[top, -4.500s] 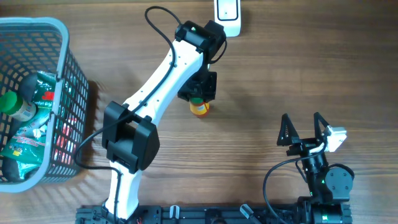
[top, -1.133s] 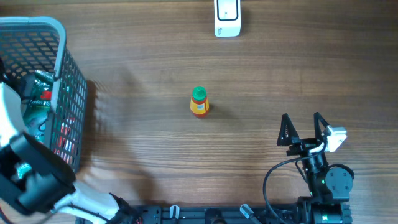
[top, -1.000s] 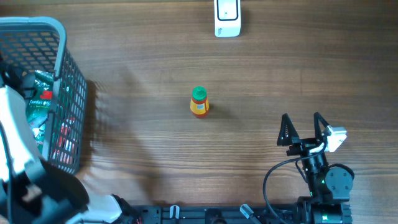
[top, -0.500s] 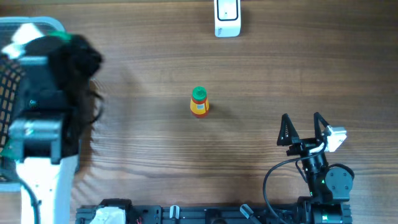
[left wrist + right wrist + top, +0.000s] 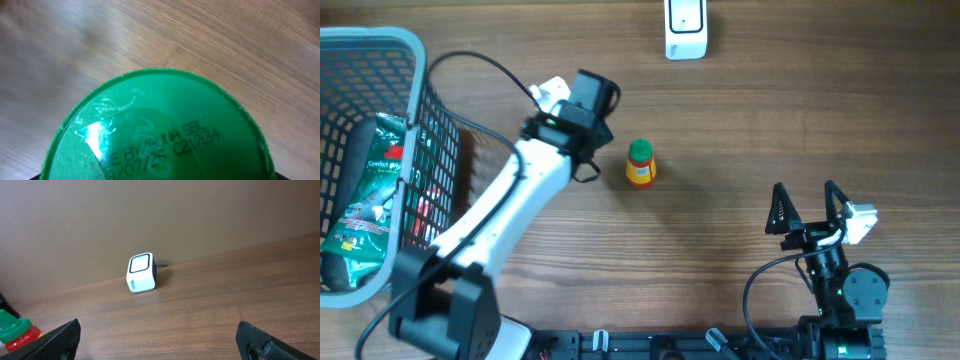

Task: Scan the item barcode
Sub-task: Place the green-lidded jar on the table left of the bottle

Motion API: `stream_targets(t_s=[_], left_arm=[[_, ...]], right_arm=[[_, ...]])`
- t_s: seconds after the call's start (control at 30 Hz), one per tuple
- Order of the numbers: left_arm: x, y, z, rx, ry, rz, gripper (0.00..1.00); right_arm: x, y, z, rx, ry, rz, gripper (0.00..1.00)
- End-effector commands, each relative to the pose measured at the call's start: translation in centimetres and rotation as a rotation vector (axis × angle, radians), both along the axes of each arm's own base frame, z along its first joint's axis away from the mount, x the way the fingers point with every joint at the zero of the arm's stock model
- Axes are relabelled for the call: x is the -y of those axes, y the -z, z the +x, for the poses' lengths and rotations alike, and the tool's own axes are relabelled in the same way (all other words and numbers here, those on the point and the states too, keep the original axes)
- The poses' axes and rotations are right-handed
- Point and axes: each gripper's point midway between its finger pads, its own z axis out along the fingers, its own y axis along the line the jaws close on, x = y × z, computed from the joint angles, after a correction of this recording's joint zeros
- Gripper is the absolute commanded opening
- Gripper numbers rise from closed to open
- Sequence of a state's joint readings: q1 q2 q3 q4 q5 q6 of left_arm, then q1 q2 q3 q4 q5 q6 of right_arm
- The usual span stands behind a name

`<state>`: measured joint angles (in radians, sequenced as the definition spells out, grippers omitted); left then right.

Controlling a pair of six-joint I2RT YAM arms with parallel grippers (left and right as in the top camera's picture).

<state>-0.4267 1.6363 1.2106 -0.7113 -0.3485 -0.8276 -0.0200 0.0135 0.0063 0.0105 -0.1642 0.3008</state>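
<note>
Left tool [image 5: 588, 112] sits just left of the orange bottle [image 5: 640, 166] standing mid-table [image 5: 740, 120] | I read it as clamped on a green-capped container [image 5: 160, 130]; date-stamped cap fills its wrist view, fingers hidden | right tool [image 5: 806, 196] spread wide, empty | barcode scanner [image 5: 685, 28] at far edge

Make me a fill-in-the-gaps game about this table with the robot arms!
The little bottle on the table has a ___ cap.
The scanner is coloured ___.
The basket stands on the robot's ___ side.
The right pincer is ___.
Missing words: green, white, left, open.
</note>
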Motion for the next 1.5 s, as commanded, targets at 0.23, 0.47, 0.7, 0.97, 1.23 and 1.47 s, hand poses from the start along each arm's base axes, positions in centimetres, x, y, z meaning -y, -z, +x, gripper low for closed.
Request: stream_targets(t_s=[0.23,0.47,0.7,0.97,1.23,1.47], left_arm=[[0.8,6.4,-1.3,0.083,-0.094,0.018,0.71],[0.9,5.4,-1.3,0.095,-0.074,0.016,1.00],[0.6,-8.5,-0.8,0.296,0.020,-0.008,1.00],[-11.2,-25.3,-4.7,0.581,-0.216,0.019,1.00],[-23.6,-25.6,-10.6,0.600,-0.709,-0.025,1.00],[-29.0,-18.3,-11.6,0.325,-0.889,-0.129,1.00]], right_arm=[[-0.4,-0.1,-0.1,0.008,-0.022,-0.003,1.00],[-0.4,-0.1,-0.1,0.008,-0.022,-0.003,1.00],[-0.4,-0.1,-0.1,0.008,-0.022,-0.003,1.00],[-0.4,-0.1,-0.1,0.008,-0.022,-0.003,1.00],[-0.4,-0.1,-0.1,0.008,-0.022,-0.003,1.00],[-0.4,-0.1,-0.1,0.008,-0.022,-0.003,1.00]])
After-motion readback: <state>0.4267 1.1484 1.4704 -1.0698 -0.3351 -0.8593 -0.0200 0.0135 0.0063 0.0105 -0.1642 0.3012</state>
